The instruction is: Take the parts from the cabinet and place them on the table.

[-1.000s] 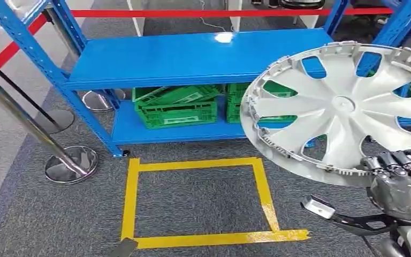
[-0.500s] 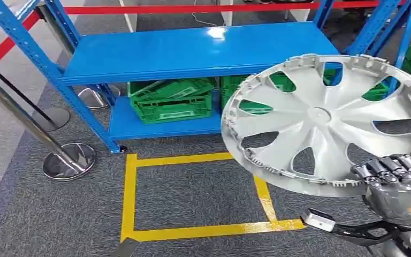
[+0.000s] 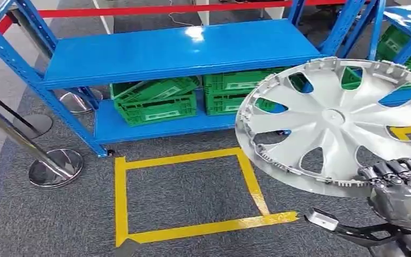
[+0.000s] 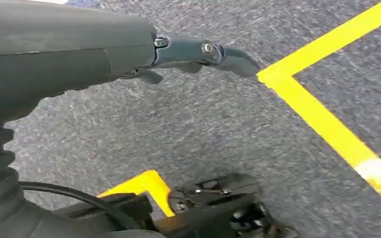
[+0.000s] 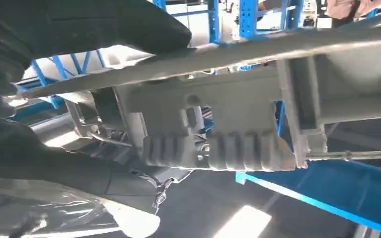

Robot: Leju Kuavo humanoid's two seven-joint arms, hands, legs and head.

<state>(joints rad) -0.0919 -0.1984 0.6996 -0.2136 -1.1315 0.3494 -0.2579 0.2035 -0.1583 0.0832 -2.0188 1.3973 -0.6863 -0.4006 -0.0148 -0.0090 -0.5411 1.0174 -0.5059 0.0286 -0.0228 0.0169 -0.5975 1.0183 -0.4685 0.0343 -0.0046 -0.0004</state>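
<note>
Above right hand (image 3: 404, 187), gripped hubcap (image 3: 337, 126)

One silver hubcap (image 3: 334, 126) is showing at the right of the frame. Four green crates are sitting on the lower shelf of the blue rack (image 3: 171, 51) in the upper middle: one tilted (image 3: 152, 90), one under it (image 3: 155, 110), two stacked beside them (image 3: 230, 93). More green crates (image 3: 404, 45) are showing at the upper right, their number unclear. One yellow tape square (image 3: 187, 195) is lying on the carpet at centre. Three chrome stanchion bases are standing at the left (image 3: 51, 167) (image 3: 32, 124) (image 3: 77, 100).

Green crates (image 3: 155, 101) under shelf – yellow tape square (image 3: 187, 195) on carpet.
</note>
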